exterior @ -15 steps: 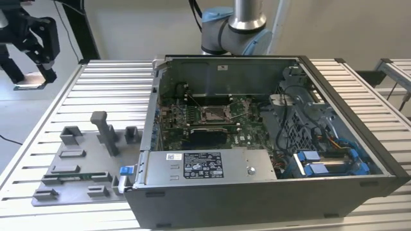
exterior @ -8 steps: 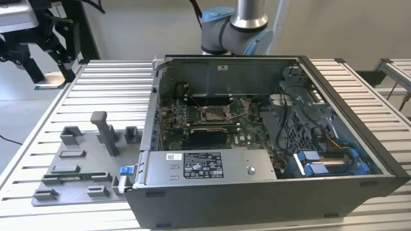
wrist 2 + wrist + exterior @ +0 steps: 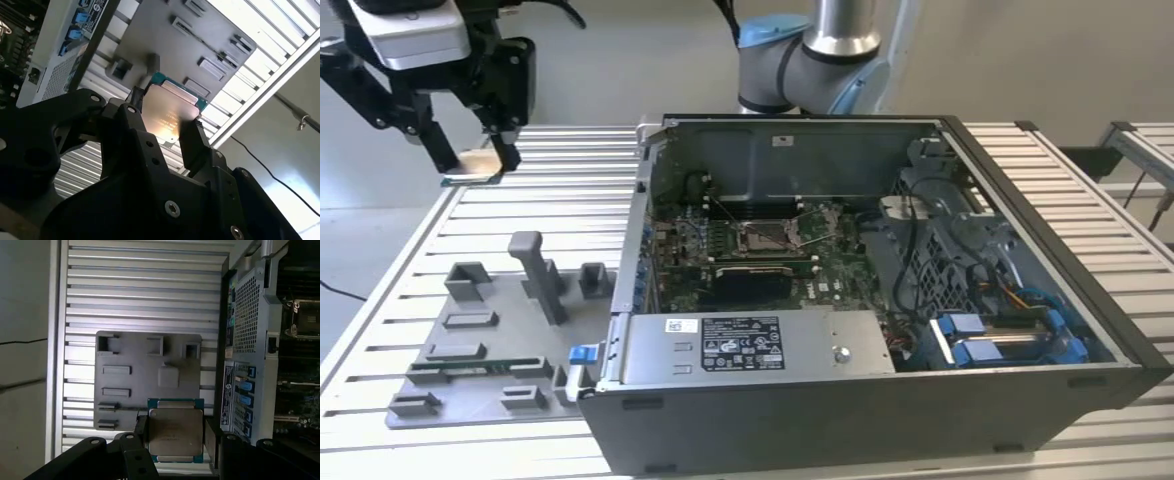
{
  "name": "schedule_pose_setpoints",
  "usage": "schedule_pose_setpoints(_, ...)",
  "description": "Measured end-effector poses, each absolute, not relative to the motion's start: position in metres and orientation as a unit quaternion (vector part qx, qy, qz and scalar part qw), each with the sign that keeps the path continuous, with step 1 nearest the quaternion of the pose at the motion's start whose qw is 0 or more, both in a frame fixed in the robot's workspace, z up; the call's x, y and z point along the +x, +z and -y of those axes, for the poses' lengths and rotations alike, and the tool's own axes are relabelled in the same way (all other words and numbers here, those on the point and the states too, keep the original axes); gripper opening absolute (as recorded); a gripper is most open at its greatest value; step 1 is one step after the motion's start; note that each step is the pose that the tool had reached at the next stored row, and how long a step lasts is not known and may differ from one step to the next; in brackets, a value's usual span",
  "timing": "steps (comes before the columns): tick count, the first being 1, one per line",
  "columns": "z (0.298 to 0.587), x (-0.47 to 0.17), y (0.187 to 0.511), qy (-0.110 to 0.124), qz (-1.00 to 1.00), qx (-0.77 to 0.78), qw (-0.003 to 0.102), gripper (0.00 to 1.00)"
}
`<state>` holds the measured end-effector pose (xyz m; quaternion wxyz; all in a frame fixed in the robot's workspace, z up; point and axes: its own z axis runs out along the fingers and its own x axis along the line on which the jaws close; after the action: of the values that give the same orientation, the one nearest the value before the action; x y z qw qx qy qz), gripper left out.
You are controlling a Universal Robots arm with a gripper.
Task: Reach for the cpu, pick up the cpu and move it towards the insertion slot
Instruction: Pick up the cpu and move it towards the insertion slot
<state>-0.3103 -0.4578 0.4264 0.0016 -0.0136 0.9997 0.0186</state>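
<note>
In the exterior view we see the gripper (image 3: 475,162) held high over the slatted table (image 3: 574,170), off to the exterior view's left of the open case (image 3: 881,400). It grips the cpu (image 3: 471,178) flat between its two black fingers (image 3: 141,426). In both wrist views the fingers press on opposite edges of the cpu. Its metallic face is turned to the cameras and a green rim shows along its sides. The cpu touches nothing but the fingers. Behind it in the wrist views lies the grey fixture plate (image 3: 135,375) with its blocks and recesses, which rests on the table just beside the case. The slot (image 3: 761,237) sits inside the case on the green board (image 3: 821,270), a shiny metal frame around a dark centre, well apart from the cpu. The first wrist view also shows the slot, beyond the perforated case wall. The arm (image 3: 827,30) rises behind the case.
</note>
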Motion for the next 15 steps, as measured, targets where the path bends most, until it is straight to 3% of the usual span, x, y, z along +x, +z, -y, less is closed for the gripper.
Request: schedule_pose_setpoints(15,0.458,-0.242,0.423,0.019,-1.000,-0.014,0.002,0.00)
